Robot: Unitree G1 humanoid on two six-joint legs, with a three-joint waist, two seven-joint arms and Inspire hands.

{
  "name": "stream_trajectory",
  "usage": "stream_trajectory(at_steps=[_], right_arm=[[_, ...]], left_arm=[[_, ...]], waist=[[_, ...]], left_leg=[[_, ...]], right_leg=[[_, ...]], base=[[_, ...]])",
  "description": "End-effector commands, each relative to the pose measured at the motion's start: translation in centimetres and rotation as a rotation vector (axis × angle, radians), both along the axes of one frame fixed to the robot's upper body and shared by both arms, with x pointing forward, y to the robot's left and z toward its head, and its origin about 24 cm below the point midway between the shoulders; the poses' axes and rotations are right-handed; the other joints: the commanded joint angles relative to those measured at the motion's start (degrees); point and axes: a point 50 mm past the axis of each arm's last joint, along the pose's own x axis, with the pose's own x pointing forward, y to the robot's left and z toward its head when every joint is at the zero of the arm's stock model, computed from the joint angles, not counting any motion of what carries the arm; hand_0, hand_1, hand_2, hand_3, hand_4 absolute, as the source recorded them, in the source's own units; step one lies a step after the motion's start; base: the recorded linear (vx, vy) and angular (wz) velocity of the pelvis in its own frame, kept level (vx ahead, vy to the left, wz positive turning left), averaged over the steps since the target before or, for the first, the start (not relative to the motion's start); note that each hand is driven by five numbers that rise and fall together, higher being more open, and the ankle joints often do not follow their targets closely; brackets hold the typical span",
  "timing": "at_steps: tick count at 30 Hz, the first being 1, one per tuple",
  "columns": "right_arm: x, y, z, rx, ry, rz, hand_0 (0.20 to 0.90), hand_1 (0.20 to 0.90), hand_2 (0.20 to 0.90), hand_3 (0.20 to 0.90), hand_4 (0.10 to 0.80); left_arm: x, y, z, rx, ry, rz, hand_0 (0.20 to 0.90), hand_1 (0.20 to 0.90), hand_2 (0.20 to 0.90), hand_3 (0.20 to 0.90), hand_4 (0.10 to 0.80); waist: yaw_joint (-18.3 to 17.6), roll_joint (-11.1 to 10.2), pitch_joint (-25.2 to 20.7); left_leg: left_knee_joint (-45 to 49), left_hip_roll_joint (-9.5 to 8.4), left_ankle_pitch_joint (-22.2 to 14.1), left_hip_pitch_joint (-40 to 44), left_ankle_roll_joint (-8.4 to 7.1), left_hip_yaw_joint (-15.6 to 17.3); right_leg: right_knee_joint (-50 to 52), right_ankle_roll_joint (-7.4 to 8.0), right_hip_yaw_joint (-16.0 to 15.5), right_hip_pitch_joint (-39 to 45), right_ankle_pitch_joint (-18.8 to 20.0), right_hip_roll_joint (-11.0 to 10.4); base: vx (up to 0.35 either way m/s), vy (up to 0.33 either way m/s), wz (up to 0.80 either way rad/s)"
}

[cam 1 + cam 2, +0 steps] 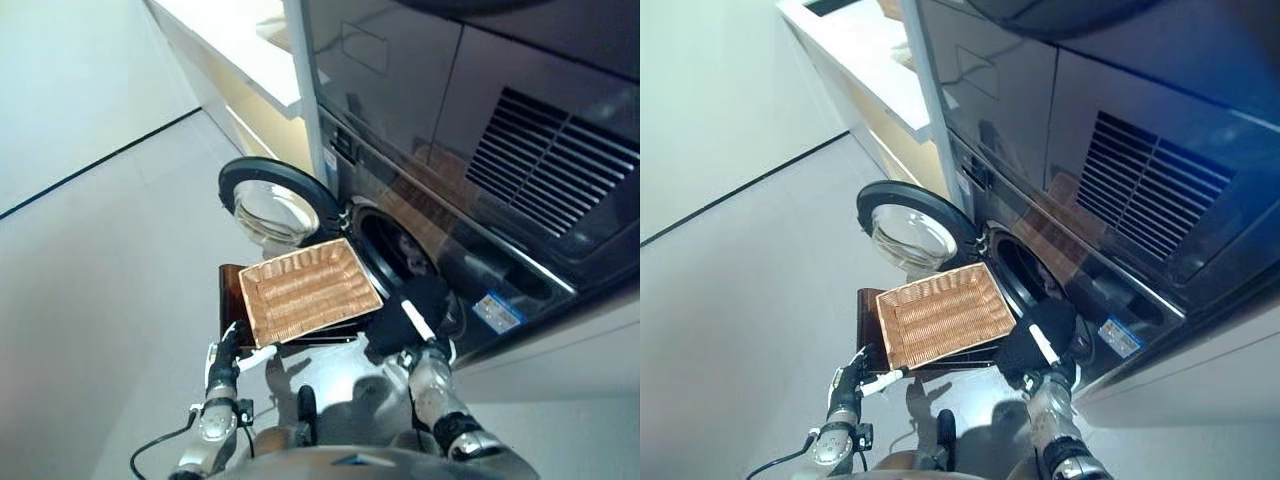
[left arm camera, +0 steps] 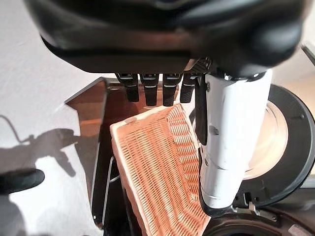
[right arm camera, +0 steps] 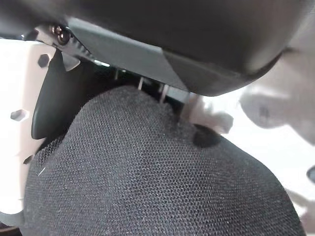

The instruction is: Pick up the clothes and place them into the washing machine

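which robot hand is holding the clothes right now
The right robot hand, by the washing machine's drum opening: it grips black knit cloth. The left robot hand holds nothing, fingers straight beside the empty wicker basket.

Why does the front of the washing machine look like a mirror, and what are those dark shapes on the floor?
Left eye view: the shiny washing machine reflects the orange basket. Left wrist view: the floor carries a grey shadow. Right wrist view: black cloth fills the picture, too close to look sharp.

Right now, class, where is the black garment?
In the left eye view the black garment is bunched in the right hand, right of the wicker basket, just before the washing machine's open drum.
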Motion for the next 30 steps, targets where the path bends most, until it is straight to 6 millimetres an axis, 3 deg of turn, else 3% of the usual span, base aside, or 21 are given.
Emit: stream_trajectory(at_steps=[1,4,6,7,9,10,13,16,22,23,29,30], right_arm=[[5.8,1.9,5.5,0.014,-0.297,0.015,0.200,0.200,0.200,0.200,0.300],[7.2,2.9,7.1,0.040,-0.363,0.014,0.200,0.200,0.200,0.200,0.300],[8.5,3.0,9.0,0.070,-0.440,-0.038,0.200,0.200,0.200,0.200,0.300],[9.1,3.0,10.1,0.086,-0.486,-0.063,0.200,0.200,0.200,0.200,0.300],[9.2,3.0,10.1,0.085,-0.488,-0.062,0.200,0.200,0.200,0.200,0.300],[10.1,2.8,12.0,0.097,-0.567,-0.103,0.200,0.200,0.200,0.200,0.300],[11.3,1.6,15.2,0.138,-0.700,-0.214,0.200,0.200,0.200,0.200,0.300],[11.9,0.8,16.3,0.149,-0.749,-0.242,0.200,0.200,0.200,0.200,0.300],[13.6,-3.6,20.6,0.168,-0.891,-0.406,0.200,0.200,0.200,0.200,0.300],[13.8,-4.4,21.2,0.149,-0.899,-0.425,0.200,0.200,0.200,0.200,0.300],[14.2,-8.4,24.5,0.121,-0.989,-0.509,0.200,0.200,0.200,0.200,0.300],[14.1,-9.9,26.3,0.104,-1.041,-0.540,0.200,0.200,0.200,0.200,0.300]], left_arm=[[5.1,0.4,5.0,0.002,-0.323,0.010,0.900,0.900,0.900,0.900,0.800],[6.0,0.4,6.2,-0.008,-0.393,0.025,0.900,0.900,0.900,0.900,0.800],[7.0,0.4,7.7,-0.019,-0.467,0.046,0.900,0.900,0.900,0.900,0.800],[7.7,0.3,8.7,-0.033,-0.518,0.062,0.900,0.900,0.900,0.900,0.800],[7.7,0.3,8.7,-0.033,-0.520,0.063,0.900,0.900,0.900,0.900,0.800],[8.8,0.2,10.3,-0.054,-0.593,0.085,0.900,0.900,0.900,0.900,0.800],[10.0,0.3,13.1,-0.036,-0.726,0.091,0.900,0.900,0.900,0.900,0.800],[9.9,0.5,13.7,-0.024,-0.756,0.078,0.900,0.900,0.900,0.900,0.800],[9.5,0.9,13.8,-0.012,-0.774,0.059,0.900,0.900,0.900,0.900,0.800],[9.4,1.0,13.7,-0.005,-0.774,0.054,0.900,0.900,0.900,0.900,0.800],[9.5,1.1,14.5,0.019,-0.810,0.019,0.900,0.900,0.900,0.900,0.800],[9.2,1.1,14.5,0.029,-0.812,0.002,0.900,0.900,0.900,0.900,0.800]], waist=[[1.58,-0.08,2.60],[2.35,0.52,5.63],[3.40,0.19,7.81],[3.15,0.45,9.54],[3.18,0.41,9.32],[3.05,0.53,10.75],[2.84,0.64,11.51],[3.32,1.15,11.07],[5.00,3.27,9.93],[5.11,3.51,9.48],[6.35,5.13,9.12],[6.51,5.27,9.25]], left_leg=[[4.41,0.29,-2.99,-4.83,-2.25,-1.03],[3.93,0.62,-2.88,-5.48,-1.83,-0.23],[5.95,0.83,-2.84,-8.92,-2.11,-0.28],[8.06,1.08,-3.41,-10.88,-2.12,-1.24],[8.24,1.07,-3.24,-11.46,-2.09,-1.21],[10.89,1.21,-3.54,-15.69,-2.38,-2.19],[18.57,1.49,-4.95,-25.01,-3.23,-3.79],[22.21,1.60,-6.17,-28.99,-3.39,-4.18],[31.24,1.08,-10.57,-36.98,-3.27,-4.78],[32.71,0.98,-12.88,-37.24,-3.45,-5.17],[43.55,0.48,-17.87,-44.22,-2.93,-5.57],[45.14,0.10,-18.60,-45.15,-2.64,-5.90]], right_leg=[[3.48,-1.46,-1.03,0.08,-1.80,-0.87],[7.23,-1.06,-2.56,-4.49,-1.33,-1.63],[8.16,-1.01,-5.23,-7.32,-0.72,-2.50],[10.60,-1.13,-4.99,-9.42,-1.03,-2.71],[10.60,-1.19,-4.92,-9.94,-0.78,-2.72],[13.50,-1.40,-4.87,-13.34,-2.00,-2.82],[20.90,-2.37,-4.87,-20.31,-5.62,-2.87],[24.33,-2.49,-4.34,-23.90,-6.90,-3.08],[33.42,-2.80,-0.88,-32.09,-10.90,-3.43],[35.31,-2.61,0.11,-32.49,-13.21,-3.36],[45.42,-3.94,3.12,-39.51,-17.93,-3.82],[46.73,-4.44,3.52,-40.32,-18.77,-3.40]], base=[[0.004,0.152,-0.35],[-0.117,0.086,-0.09],[-0.116,-0.051,-0.34],[-0.087,-0.099,0.02],[-0.097,-0.042,0.31],[-0.145,-0.091,0.26],[-0.123,-0.128,0.51],[-0.018,-0.044,0.46],[0.032,0.000,0.15],[0.129,0.011,0.17],[0.036,0.009,0.07],[0.054,0.028,0.12]])
